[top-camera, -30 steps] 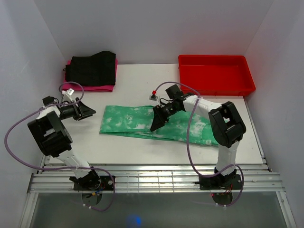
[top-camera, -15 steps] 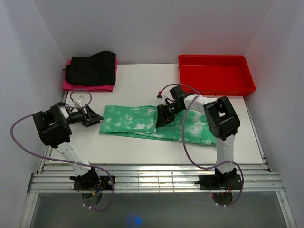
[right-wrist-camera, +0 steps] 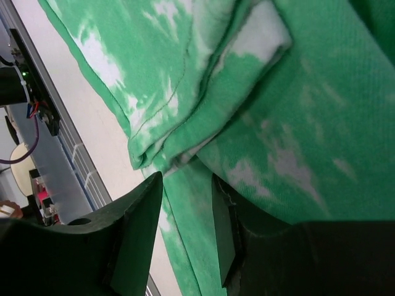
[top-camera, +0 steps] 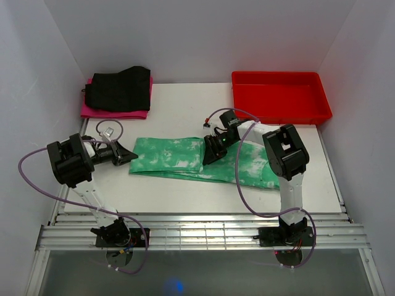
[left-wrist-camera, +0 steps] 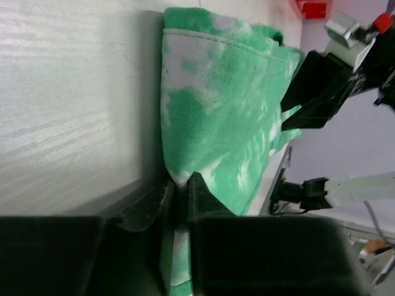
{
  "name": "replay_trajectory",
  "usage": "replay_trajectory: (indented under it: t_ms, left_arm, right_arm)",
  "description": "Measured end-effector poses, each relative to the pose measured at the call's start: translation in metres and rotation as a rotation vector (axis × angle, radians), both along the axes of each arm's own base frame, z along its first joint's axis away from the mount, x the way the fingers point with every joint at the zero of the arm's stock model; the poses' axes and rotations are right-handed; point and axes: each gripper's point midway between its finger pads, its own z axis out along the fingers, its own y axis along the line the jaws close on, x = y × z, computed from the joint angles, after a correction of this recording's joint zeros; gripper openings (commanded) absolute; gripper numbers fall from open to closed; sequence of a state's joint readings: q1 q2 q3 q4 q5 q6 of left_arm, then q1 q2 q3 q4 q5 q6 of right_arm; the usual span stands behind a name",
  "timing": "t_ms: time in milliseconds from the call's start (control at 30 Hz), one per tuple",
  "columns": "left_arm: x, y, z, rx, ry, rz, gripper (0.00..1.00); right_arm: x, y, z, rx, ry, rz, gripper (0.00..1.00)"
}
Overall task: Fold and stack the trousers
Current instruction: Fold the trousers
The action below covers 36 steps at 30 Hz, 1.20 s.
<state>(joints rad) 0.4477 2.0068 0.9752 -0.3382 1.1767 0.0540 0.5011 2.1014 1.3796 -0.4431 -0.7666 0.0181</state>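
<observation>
Trousers [top-camera: 173, 157] of green cloth with white blotches lie flat across the middle of the table [top-camera: 179, 105] in one long band that runs from left to right. The right end passes under the right arm. In the left wrist view the near end shows a stitched hem and a layered edge, so the cloth lies doubled there.

The left gripper [top-camera: 126, 155] sits low at the left end of the band, pointing along it. Its wrist camera shows the two dark fingers [left-wrist-camera: 148, 203] drawn close together with the middle of the green cloth's end edge caught between them, so the left gripper [left-wrist-camera: 179, 185] is closed on the trousers.

The right gripper [top-camera: 210, 154] is down on the band near its middle. In its own view the right gripper [right-wrist-camera: 187, 179] has its fingers [right-wrist-camera: 136, 228] standing apart on the cloth. A folded edge with a white patch runs toward the gap and green cloth fills it. These fingers do not pinch the cloth but only rest on it.

At the far left corner a black garment [top-camera: 120, 89] lies on top of a pink garment [top-camera: 114, 114], well apart from the trousers. A red tray [top-camera: 281, 95] stands at the far right corner, just beyond the right arm.
</observation>
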Motion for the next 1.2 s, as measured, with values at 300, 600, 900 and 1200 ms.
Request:
replay_trajectory:
  t_ms: [300, 600, 900, 1200]
  left_arm:
    - [-0.004, 0.008, 0.053, 0.055, -0.017, 0.036, 0.00]
    - [0.012, 0.004, 0.153, 0.385, -0.166, 0.081, 0.00]
    - [0.013, -0.032, 0.203, 0.615, -0.241, 0.144, 0.00]
    - [0.022, -0.034, 0.225, 0.721, -0.264, 0.202, 0.00]
  right_arm:
    - [0.001, 0.010, -0.001, 0.024, -0.029, 0.030, 0.37]
    - [0.008, 0.066, 0.003, 0.090, -0.119, 0.088, 0.40]
    - [0.034, 0.068, 0.015, 0.088, -0.175, 0.048, 0.38]
    - [0.063, 0.020, 0.071, 0.130, -0.296, -0.050, 0.31]
